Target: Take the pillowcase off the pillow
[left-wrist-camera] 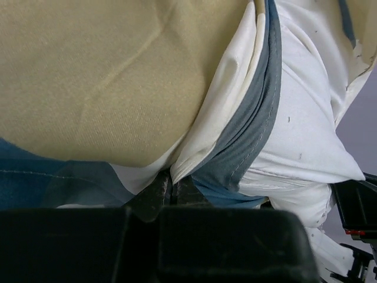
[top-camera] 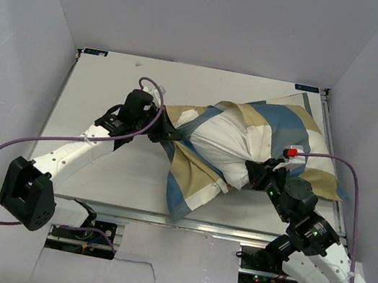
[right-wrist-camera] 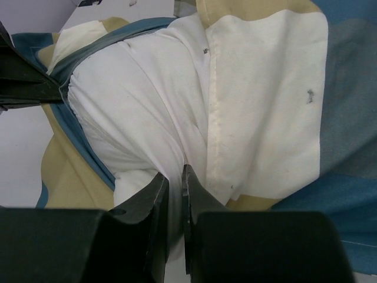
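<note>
The white pillow (top-camera: 221, 144) lies mid-table, half out of the blue, tan and cream pillowcase (top-camera: 284, 122). My left gripper (top-camera: 170, 133) is at the cover's left opening, shut on its edge. In the left wrist view the left gripper (left-wrist-camera: 171, 184) pinches the cream and grey-blue hem of the pillowcase (left-wrist-camera: 106, 76), with the pillow (left-wrist-camera: 306, 135) bulging to the right. My right gripper (top-camera: 257, 172) is at the pillow's right end. In the right wrist view the right gripper (right-wrist-camera: 175, 180) is shut on a fold of the pillow (right-wrist-camera: 135, 106), beside a cream block of the pillowcase (right-wrist-camera: 277, 100).
The white table (top-camera: 110, 91) is boxed in by grey walls at the back and sides. A loose flap of the pillowcase (top-camera: 183, 195) reaches the table's front edge. Purple cables (top-camera: 348, 173) loop over both arms.
</note>
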Tool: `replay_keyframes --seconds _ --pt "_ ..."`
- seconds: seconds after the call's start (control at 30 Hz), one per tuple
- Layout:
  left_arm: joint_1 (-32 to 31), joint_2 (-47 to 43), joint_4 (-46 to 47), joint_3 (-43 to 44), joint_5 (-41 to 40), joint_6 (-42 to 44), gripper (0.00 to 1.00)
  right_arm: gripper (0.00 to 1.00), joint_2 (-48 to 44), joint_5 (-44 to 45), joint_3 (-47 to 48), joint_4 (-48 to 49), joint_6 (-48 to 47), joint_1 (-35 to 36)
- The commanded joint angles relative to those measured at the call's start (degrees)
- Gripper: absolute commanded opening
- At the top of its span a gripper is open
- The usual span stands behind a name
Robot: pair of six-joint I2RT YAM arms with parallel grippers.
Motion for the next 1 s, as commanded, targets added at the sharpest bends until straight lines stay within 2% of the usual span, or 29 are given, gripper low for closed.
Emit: replay_keyframes --seconds 0.0,0.13,0.33,0.7,0.97 --pt "10.5 -0.2 -5.9 -1.7 -18.8 4.2 0.0 0.08 -5.7 23.6 6.8 -5.7 -4.4 -3.7" --pt "12.2 2.2 -2.3 -2.9 -12.6 3.2 0.0 0.08 -8.0 25.6 8.0 -7.5 -4.7 -3.6" --pt "14.8 5.0 -0.7 -3.5 -9.6 2.4 0.0 0.08 -10.6 27.2 11.4 -9.7 -5.6 -3.6" --pt "19.8 10.6 -1.9 -0.1 -7.5 2.8 0.0 0.08 -12.8 28.5 13.2 -11.9 -6.2 -3.5" --pt "20.0 15.7 -1.8 2.0 -7.3 3.7 0.0 0.08 -13.3 29.1 14.5 -12.2 -6.9 -3.5"
